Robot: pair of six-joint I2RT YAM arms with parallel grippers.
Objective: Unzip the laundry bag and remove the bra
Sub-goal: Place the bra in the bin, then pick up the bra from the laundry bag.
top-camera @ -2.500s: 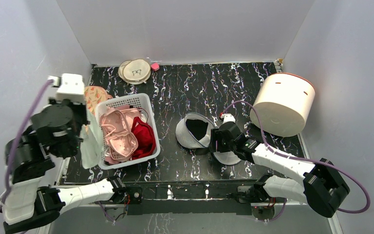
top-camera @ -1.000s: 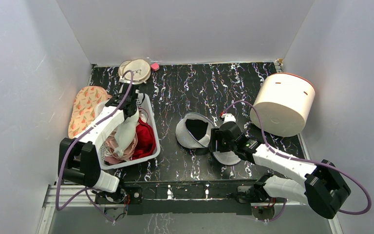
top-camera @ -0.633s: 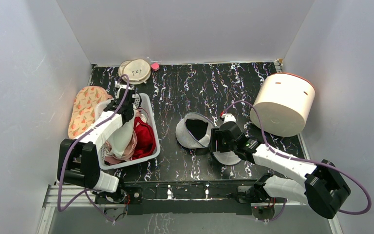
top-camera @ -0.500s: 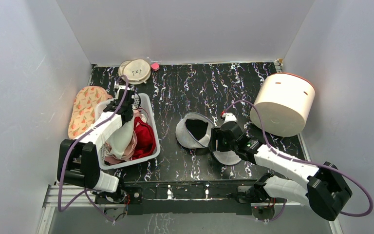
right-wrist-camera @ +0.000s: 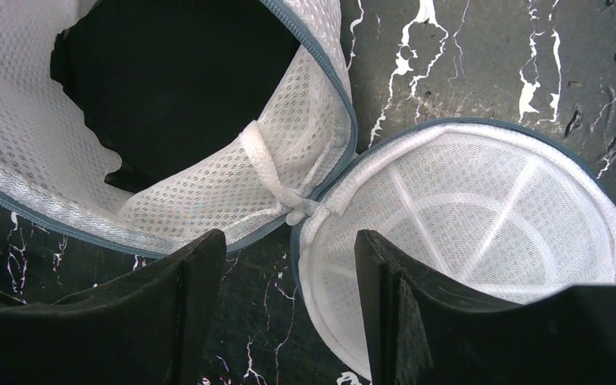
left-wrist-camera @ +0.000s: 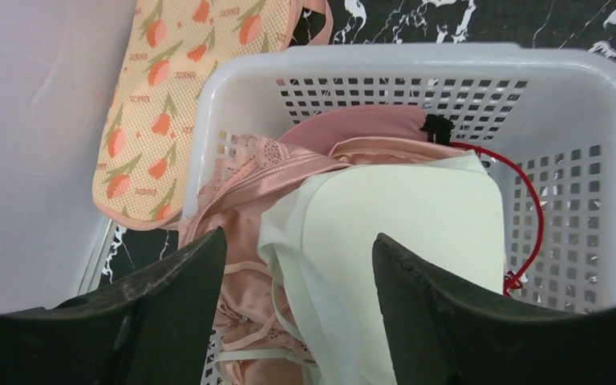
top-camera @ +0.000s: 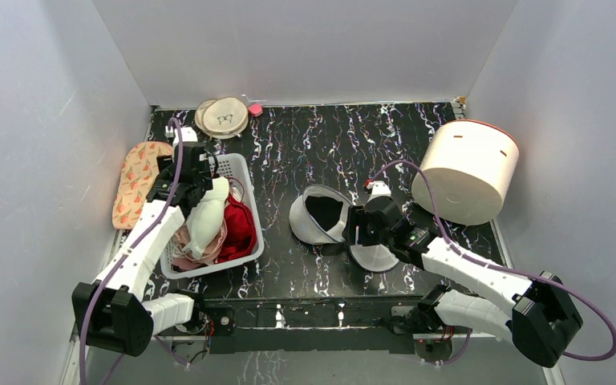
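The laundry bag (top-camera: 318, 215) lies unzipped mid-table in two white mesh halves joined at a hinge. One half (right-wrist-camera: 233, 184) holds something black; the other half (right-wrist-camera: 465, 233) looks hollow. My right gripper (top-camera: 358, 228) hovers open just above the hinge (right-wrist-camera: 289, 313), its jaws apart and touching nothing. A pale white bra (top-camera: 204, 220) rests on pink and red bras in the white basket (top-camera: 245, 172). My left gripper (top-camera: 188, 172) stands open over that basket's far end, with the pale bra (left-wrist-camera: 401, 233) loose below its fingers (left-wrist-camera: 176, 305).
A large cream drum (top-camera: 467, 171) stands at the right back. Flat beige discs (top-camera: 222, 117) and a small pink thing (top-camera: 255, 109) sit at the back edge. A peach patterned mesh pouch (top-camera: 135, 180) lies between basket and left wall.
My left gripper has opened and let go of the pale bra, which now lies in the basket. That arm has shifted down. The right arm has barely moved.
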